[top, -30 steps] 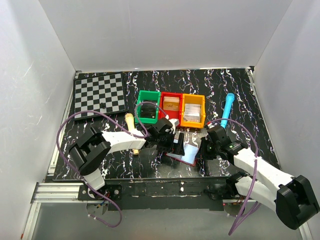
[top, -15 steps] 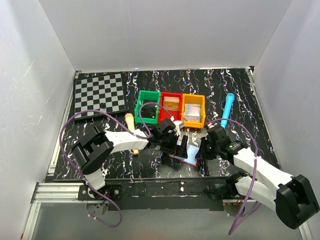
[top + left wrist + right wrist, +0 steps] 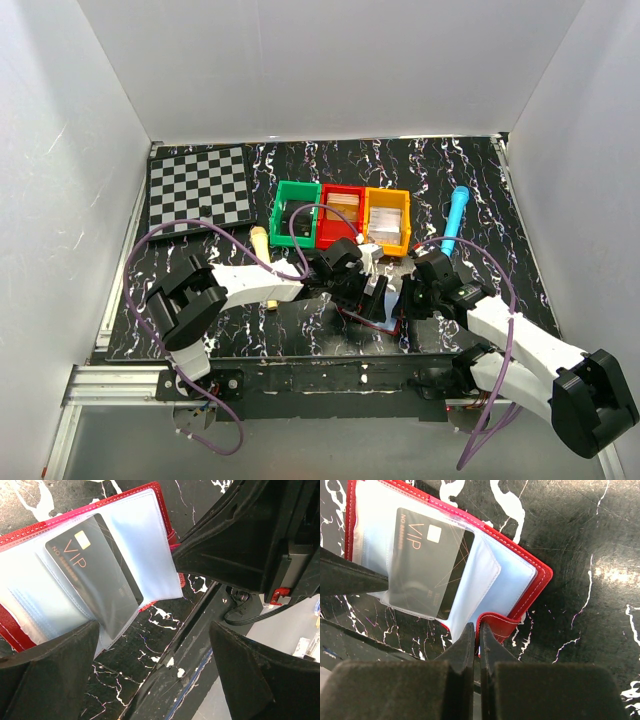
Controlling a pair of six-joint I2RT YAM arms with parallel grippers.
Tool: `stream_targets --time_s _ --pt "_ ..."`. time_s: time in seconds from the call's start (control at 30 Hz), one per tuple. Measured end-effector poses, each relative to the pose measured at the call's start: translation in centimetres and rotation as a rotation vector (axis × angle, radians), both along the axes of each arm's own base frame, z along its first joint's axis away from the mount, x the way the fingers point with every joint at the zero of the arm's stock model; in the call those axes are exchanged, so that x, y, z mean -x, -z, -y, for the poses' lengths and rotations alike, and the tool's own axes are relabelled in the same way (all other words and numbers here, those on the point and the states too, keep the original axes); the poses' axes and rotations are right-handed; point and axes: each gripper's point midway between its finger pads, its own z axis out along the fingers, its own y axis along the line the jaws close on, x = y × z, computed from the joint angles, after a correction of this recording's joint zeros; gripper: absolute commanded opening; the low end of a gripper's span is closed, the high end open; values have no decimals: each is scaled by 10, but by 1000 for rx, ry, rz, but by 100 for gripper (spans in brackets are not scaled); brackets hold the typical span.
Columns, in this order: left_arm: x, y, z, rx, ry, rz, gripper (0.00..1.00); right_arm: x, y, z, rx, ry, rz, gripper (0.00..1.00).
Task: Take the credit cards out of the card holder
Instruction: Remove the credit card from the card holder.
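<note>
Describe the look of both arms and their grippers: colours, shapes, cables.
Both the left arm and right arm have white, rounded link shells between bulky black joint housings. A thin purple cable loops loosely along each. The left gripper and right gripper are black, with broad wedge-shaped matte fingers tapering to the tips.

We find the table (image 3: 400, 165) topped in black with white marble veining, glossy enough to catch pale reflections. Plain white panels enclose it: back wall (image 3: 330, 70), left wall (image 3: 60, 180), right wall (image 3: 590, 170). An aluminium rail (image 3: 110, 385) runs along the near edge. Beyond it lies a grey surface (image 3: 330, 440) — possibly the floor. Light is even, shadows soft.
</note>
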Motion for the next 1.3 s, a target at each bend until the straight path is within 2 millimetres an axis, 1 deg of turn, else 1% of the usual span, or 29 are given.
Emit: stream_targets --time_s 0.2,0.33,0.4,0.53,0.67,0.7,0.77,0.8,0.87,0.93,1.0,1.07,1.13,1.23,1.3 --pt "-2 2 -1 -11 -14 3 92 0 0 0 0 0 0 1" --pt "-9 7 -9 -41 -68 4 93 0 -1 0 -3 0 4 1" --pt "-11 12 -20 -61 -107 -5 93 0 -3 0 -8 1 13 1" --pt "-19 19 -53 -94 -200 -24 93 -2 -7 0 -16 9 30 1" --pt "-27 18 -75 -106 -276 -22 93 -2 -5 3 -1 18 24 2" --pt "-27 16 -79 -104 -286 -18 93 -1 -5 3 4 20 21 9" --pt "-26 11 -83 -94 -301 -10 92 0 -4 6 18 26 12 28" --pt "-26 9 -85 -90 -306 -8 93 0 -5 7 23 29 9 36" --pt "-27 4 -88 -78 -322 2 93 -1 -9 8 28 36 11 45" --pt "-29 -4 -90 -59 -333 17 93 -4 -19 7 21 36 35 50" --pt "-34 -13 -90 -31 -345 34 92 -10 -35 3 -12 34 83 52" --pt "-40 -23 -89 2 -356 53 91 -15 -51 -4 -59 23 127 53" --pt "-45 -30 -87 41 -360 66 88 -19 -63 -14 -104 4 147 55" --pt "-49 -33 -84 101 -353 83 88 -23 -66 -28 -146 -29 115 61" --pt "-45 -28 -86 118 -346 80 88 -25 -60 -38 -164 -48 70 64"
